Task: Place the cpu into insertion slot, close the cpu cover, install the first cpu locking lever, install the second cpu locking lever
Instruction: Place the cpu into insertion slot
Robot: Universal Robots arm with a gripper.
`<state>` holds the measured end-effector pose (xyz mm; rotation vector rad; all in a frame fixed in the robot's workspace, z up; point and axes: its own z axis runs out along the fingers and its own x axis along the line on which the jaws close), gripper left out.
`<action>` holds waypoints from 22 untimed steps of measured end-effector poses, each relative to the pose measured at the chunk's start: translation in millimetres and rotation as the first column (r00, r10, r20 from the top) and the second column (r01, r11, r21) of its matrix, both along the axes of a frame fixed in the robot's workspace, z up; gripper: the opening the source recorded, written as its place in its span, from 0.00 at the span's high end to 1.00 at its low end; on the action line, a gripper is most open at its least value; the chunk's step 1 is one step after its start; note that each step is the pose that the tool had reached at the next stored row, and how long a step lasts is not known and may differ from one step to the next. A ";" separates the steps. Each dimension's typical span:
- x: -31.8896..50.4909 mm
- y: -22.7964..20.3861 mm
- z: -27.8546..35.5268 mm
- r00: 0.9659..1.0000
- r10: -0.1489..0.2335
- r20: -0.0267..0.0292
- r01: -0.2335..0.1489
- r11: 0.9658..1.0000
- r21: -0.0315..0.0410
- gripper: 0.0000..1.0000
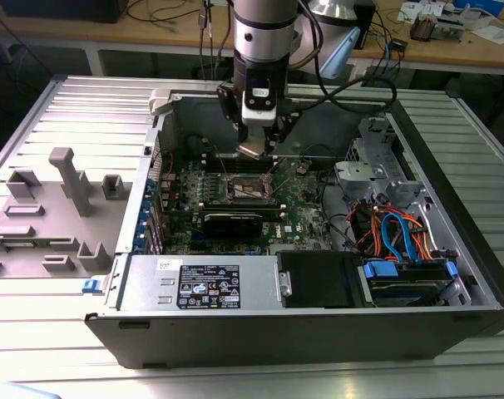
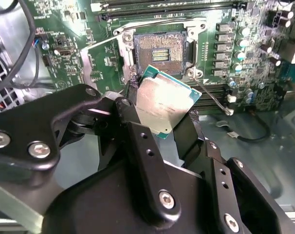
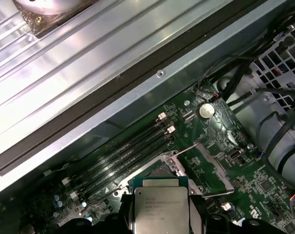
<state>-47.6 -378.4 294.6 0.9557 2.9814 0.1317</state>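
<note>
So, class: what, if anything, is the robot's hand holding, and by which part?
The small flat square silvery-grey metal-topped cpu, pinched at two opposite edges by the hand.

Tool holds cpu above insertion slot.

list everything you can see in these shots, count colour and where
computer case: one, grey and black, lid off
circuit board: one, green, inside the case
socket: one, dark centre, silvery rim, bare, on the board
cover: one, silvery frame, swung open beside the socket
memory slots: several, black, beside the socket
coin battery: one, silvery, on the board
cables: several, blue and orange, exterior view's right
chip: one, silvery top, above the socket
gripper: one, black, shut on the chip
</note>
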 end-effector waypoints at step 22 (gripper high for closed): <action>0.0 0.0 -3.3 0.899 -0.438 0.000 0.438 0.899 0.000 0.46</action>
